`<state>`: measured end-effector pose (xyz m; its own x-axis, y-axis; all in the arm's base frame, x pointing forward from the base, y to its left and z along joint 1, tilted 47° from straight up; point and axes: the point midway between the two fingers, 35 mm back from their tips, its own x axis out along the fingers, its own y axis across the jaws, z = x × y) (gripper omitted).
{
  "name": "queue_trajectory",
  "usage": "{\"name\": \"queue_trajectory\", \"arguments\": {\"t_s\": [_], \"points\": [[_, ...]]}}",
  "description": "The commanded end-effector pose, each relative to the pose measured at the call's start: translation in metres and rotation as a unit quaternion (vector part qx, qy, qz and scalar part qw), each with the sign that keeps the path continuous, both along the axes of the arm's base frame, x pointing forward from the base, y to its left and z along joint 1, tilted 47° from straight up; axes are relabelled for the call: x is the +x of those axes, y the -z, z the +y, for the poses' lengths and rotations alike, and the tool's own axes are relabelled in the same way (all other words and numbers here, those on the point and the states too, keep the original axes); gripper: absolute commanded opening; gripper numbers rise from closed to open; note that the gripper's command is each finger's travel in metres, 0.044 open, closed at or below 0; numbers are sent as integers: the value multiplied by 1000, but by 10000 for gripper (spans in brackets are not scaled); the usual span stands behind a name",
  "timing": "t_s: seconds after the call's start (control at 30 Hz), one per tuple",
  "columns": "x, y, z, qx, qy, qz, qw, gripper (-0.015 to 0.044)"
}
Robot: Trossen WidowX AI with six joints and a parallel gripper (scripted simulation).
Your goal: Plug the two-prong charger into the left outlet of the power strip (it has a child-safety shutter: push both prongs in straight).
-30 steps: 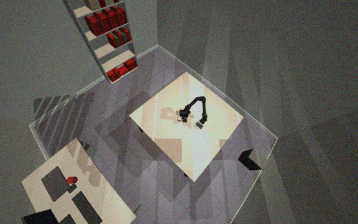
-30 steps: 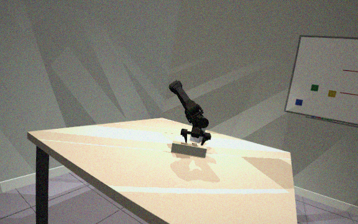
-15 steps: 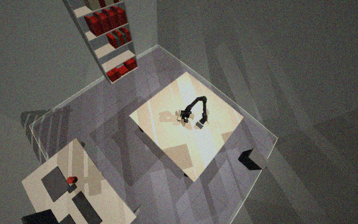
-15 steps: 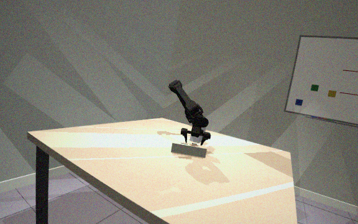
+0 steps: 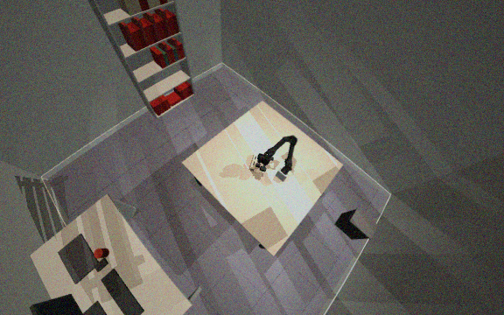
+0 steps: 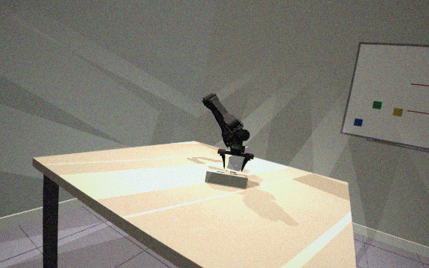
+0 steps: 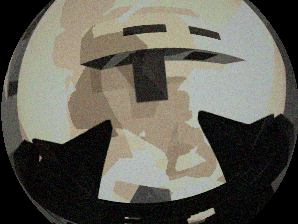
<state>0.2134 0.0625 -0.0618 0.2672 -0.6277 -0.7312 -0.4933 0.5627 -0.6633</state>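
Black arm (image 5: pixel 291 140) (image 6: pixel 218 112) over the pale wood table (image 5: pixel 234 149) (image 6: pixel 162 208), bent at the elbow and reaching down to the strip (image 5: pixel 253 163) (image 6: pixel 226 179) (image 7: pixel 107 47). Gripper (image 5: pixel 260 166) (image 6: pixel 233 169) (image 7: pixel 154 119) is practically wide open, nothing between the fingers, tips pointing down. In exterior they show at the strip's top edge, well apart; can't tell if either touches it.

Strip lies on the table, long grey side toward the exterior camera. Wrist has two dark slots on its top face, the left one (image 7: pixel 145 30) looking longer than the right one (image 7: pixel 205 33).

Charger: exterior has a pale block (image 6: pixel 235 163) showing between the fingers, just above the strip's top edge. Looks like the charger. Can't tell if it sits behind the strip or over it, and no prongs readable, so can't call it plugged in.

Wrist also has a dark block (image 7: pixel 150 77) at the strip's near edge, centred between the fingers in that view. Can't tell if it's the same part.

Top view: bookshelf (image 5: pixel 127 66) with red items by the wall, second desk (image 5: pixel 160 284) with a red cup (image 5: pixel 101 253). Whiteboard (image 6: pixel 397 74) on the wall in exterior.
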Motion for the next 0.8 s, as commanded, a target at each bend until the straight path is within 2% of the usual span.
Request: {"name": "queue_trajectory", "arguments": {"t_s": [0.0, 0.13, 0.77], "points": [[-2, -17, 21, 49, -74, -56, 994, 440], [-3, -29, 36, 85, -122, -96, 984, 440], [-3, -29, 36, 85, -122, -96, 984, 440]]}}
